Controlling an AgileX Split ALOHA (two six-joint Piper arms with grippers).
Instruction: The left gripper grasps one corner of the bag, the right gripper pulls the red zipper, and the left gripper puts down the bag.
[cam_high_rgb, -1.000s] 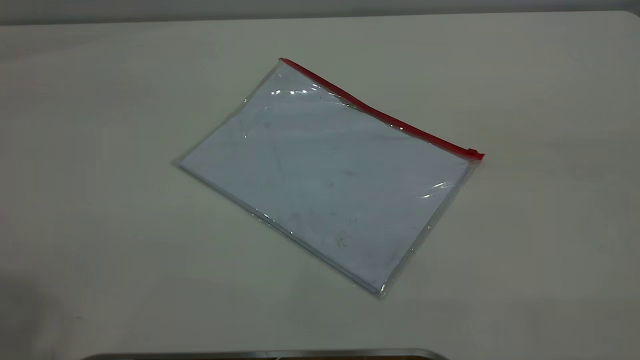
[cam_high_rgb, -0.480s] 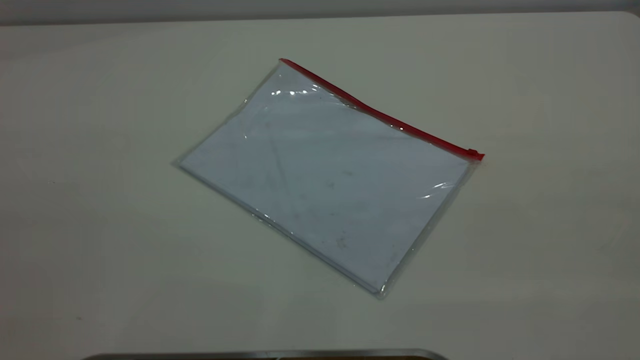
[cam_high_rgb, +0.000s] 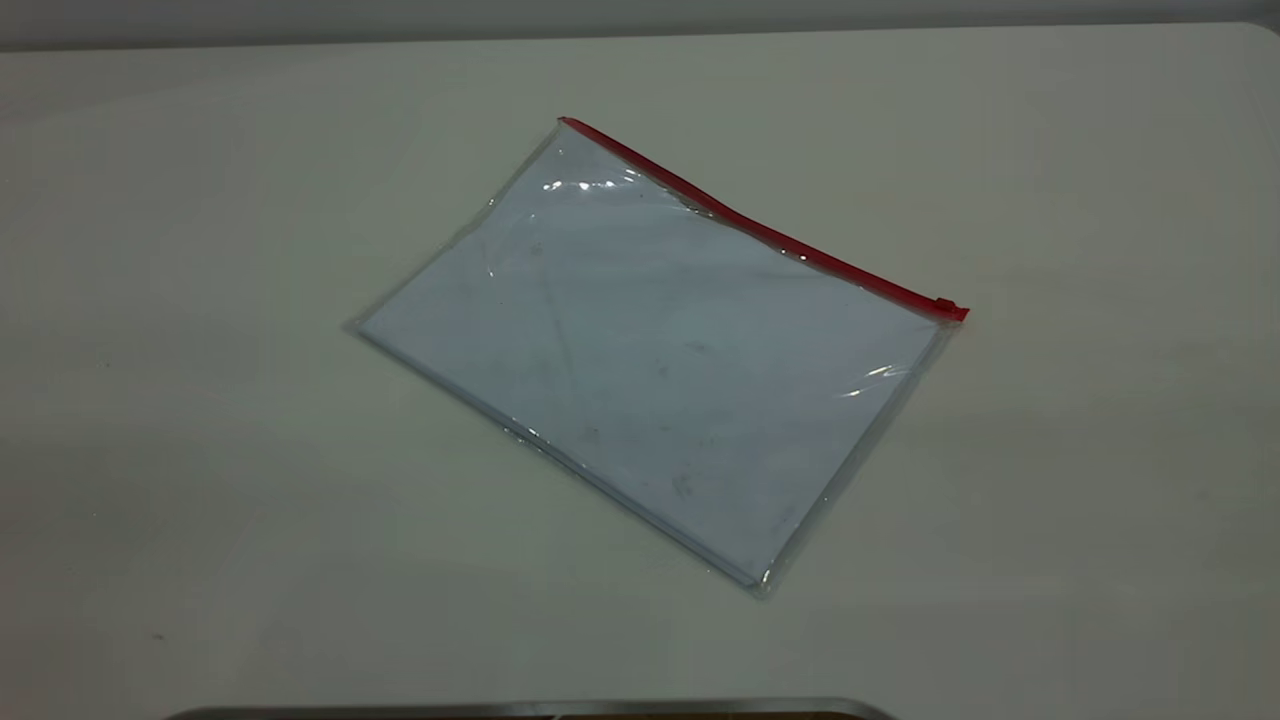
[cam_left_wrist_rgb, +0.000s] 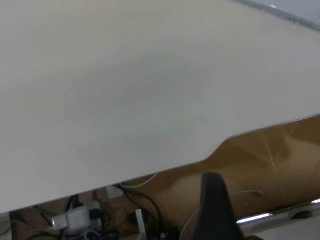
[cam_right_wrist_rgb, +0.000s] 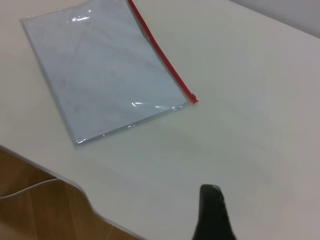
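Observation:
The bag (cam_high_rgb: 650, 350) lies flat on the white table (cam_high_rgb: 200, 250), a clear pouch with a white sheet inside. The red zipper (cam_high_rgb: 760, 232) runs along its far edge, with the slider tab (cam_high_rgb: 945, 303) at the right-hand corner (cam_high_rgb: 962, 313). No gripper shows in the exterior view. In the right wrist view, the right gripper (cam_right_wrist_rgb: 214, 215) hangs above bare table, well short of the bag (cam_right_wrist_rgb: 105, 75), its zipper (cam_right_wrist_rgb: 160, 50) and the slider (cam_right_wrist_rgb: 192, 97). The left gripper (cam_left_wrist_rgb: 216, 205) is beyond the table's edge, over the floor; the bag's edge shows at the top right of its view.
A metal rim (cam_high_rgb: 530, 708) shows at the near edge of the exterior view. The left wrist view shows the table's curved edge (cam_left_wrist_rgb: 220, 147), a wooden floor (cam_left_wrist_rgb: 270, 160) and cables with a power strip (cam_left_wrist_rgb: 80, 217) below.
The bag has not moved. A faint shadow at the table's lower left in the exterior view has faded.

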